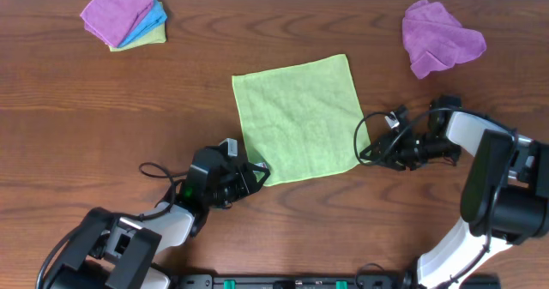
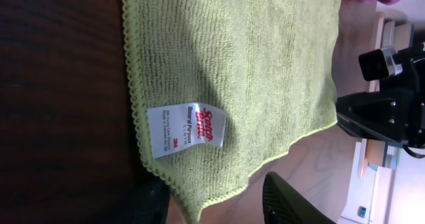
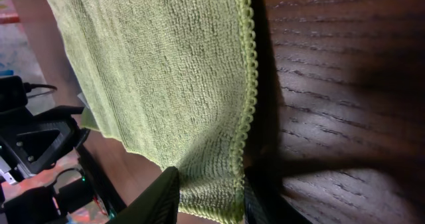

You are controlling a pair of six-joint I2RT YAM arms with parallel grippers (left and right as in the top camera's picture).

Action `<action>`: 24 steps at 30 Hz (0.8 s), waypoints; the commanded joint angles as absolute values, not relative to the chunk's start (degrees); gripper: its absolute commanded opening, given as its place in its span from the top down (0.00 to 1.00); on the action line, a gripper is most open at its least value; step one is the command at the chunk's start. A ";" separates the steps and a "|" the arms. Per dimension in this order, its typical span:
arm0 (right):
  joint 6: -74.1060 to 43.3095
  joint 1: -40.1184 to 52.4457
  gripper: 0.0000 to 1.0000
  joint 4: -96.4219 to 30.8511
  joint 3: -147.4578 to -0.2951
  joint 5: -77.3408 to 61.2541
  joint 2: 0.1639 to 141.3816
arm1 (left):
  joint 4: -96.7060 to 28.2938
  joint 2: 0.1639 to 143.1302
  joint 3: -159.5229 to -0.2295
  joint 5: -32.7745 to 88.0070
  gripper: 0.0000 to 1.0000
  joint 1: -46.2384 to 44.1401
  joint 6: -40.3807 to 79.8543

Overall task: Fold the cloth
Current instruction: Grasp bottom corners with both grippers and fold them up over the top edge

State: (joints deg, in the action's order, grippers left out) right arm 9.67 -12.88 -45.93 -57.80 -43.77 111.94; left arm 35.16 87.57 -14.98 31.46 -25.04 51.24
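The lime-green cloth [image 1: 296, 117] lies spread flat in the middle of the wooden table. My left gripper [image 1: 260, 171] sits at its near left corner. In the left wrist view that corner [image 2: 199, 204], just below the white tag [image 2: 186, 129], lies loose between the two fingers of the left gripper [image 2: 216, 207], which stand well apart and open. My right gripper [image 1: 367, 154] is at the near right corner. In the right wrist view its jaws flank that corner of the cloth [image 3: 166, 84], still flat and unpinched, so the right gripper [image 3: 206, 201] is open.
A crumpled purple cloth [image 1: 439, 37] lies at the back right. A stack of folded purple, blue and yellow-green cloths [image 1: 129, 16] sits at the back left. A black cable [image 1: 371, 130] loops beside the right arm, next to the cloth's right edge.
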 commanded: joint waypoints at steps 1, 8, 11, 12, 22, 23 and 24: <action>9.23 -11.92 0.72 -45.43 -56.90 -35.79 114.59 | 32.99 90.32 -13.30 31.55 0.56 -25.32 51.51; 6.83 -11.92 0.98 -45.52 -57.10 -34.06 114.59 | 33.43 90.32 -13.30 32.69 0.94 -25.23 51.40; 6.37 -11.90 0.99 -47.16 -58.52 -34.30 114.54 | 35.14 90.32 -13.37 33.30 0.94 -24.86 50.50; 6.24 -11.90 0.98 -48.29 -59.53 -34.68 114.50 | 36.40 90.32 -13.43 33.95 0.94 -24.58 50.13; 5.32 -9.34 0.98 -54.22 -65.73 -36.84 109.67 | 36.84 90.30 -21.26 37.60 0.94 -19.84 46.74; 4.86 -8.93 0.98 -54.24 -66.00 -37.17 109.23 | 36.10 90.30 -22.41 37.56 0.94 -19.79 46.17; 4.69 -8.43 0.98 -54.19 -66.17 -37.21 108.92 | 34.76 90.30 -23.73 37.56 0.94 -19.79 45.39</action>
